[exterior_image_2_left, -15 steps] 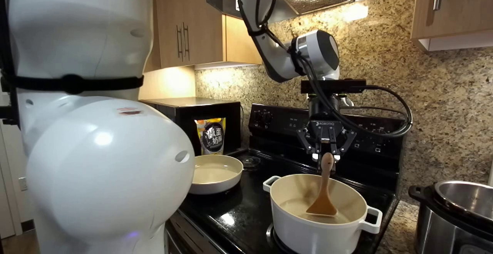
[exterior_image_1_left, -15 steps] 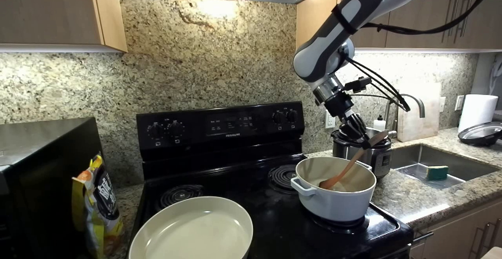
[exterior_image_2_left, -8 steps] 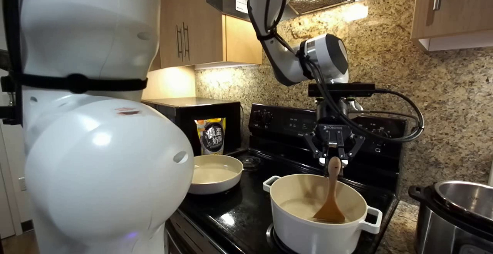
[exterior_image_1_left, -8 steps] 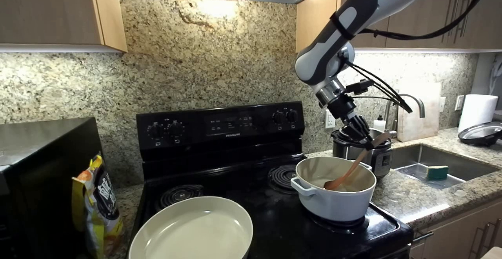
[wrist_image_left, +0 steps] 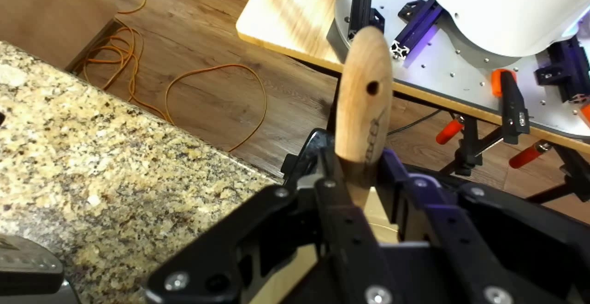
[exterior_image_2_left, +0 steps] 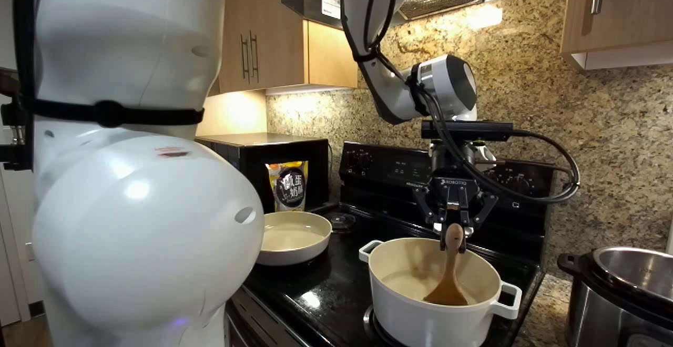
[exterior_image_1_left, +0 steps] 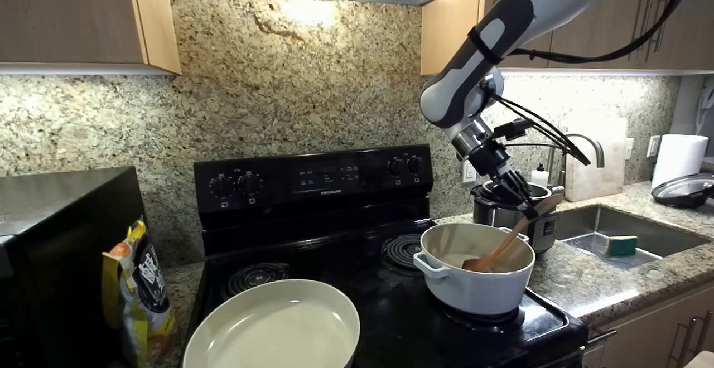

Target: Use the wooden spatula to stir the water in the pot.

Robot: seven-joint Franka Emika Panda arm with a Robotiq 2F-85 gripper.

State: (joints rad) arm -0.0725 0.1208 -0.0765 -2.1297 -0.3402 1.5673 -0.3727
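Note:
The wooden spatula (exterior_image_2_left: 448, 284) leans inside the white pot (exterior_image_2_left: 415, 320), its blade low in the pot and its handle rising past the rim. My gripper (exterior_image_1_left: 530, 210) is above the pot's rim, shut on the upper handle. Seen from the wrist, the spatula's rounded handle end (wrist_image_left: 364, 92) sticks out beyond the fingertips (wrist_image_left: 392, 163), which press it from both sides. Water (exterior_image_2_left: 402, 283) shows only faintly at the pot's bottom, and how deep the blade dips into it is hard to tell.
The pot stands on a burner of the black stove (exterior_image_1_left: 385, 312). A steel cooker (exterior_image_2_left: 604, 305) sits close beside it on the counter. A shallow cream pan (exterior_image_1_left: 279, 329) occupies the stove's opposite side, near a snack bag (exterior_image_2_left: 289, 186). The sink (exterior_image_1_left: 664, 237) lies past the cooker.
Gripper and spatula have shifted right and a little lower in both exterior views. The blade has slid across the pot's inside, and the grip on the handle stays the same.

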